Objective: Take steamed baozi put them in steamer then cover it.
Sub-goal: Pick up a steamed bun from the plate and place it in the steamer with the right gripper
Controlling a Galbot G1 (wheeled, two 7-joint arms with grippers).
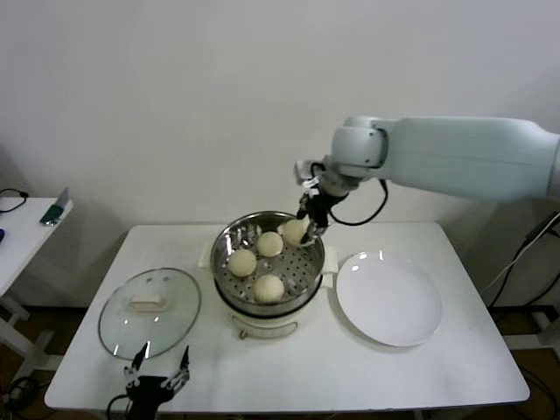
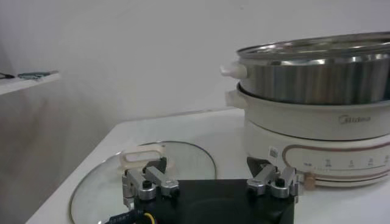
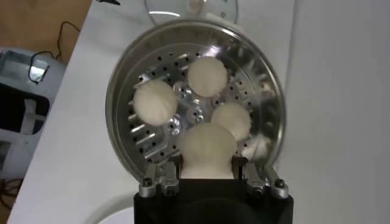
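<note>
Right gripper (image 1: 305,229) over the steamer (image 1: 229,243), clamped on the fourth baozi (image 3: 208,149): soft, light, easily dented. Left gripper (image 2: 211,180) spread wide near the glass cover (image 1: 114,325); best lifted by its handle (image 2: 144,155).

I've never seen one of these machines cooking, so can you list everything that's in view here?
baozi: four, off-white; three lying on the steamer's tray, the fourth held in the right gripper over the far side of the tray
steamer: one, shiny steel on a white base, middle of the table
cover: one, clear glass with a cream handle, flat on the table to the steamer's left
plate: one, white, bare, to the steamer's right
table: one, white
side table: one, white, far left, small things on it
right gripper: shut on the fourth baozi above the steamer
left gripper: open, at the table's near edge by the cover, holding nothing
</note>
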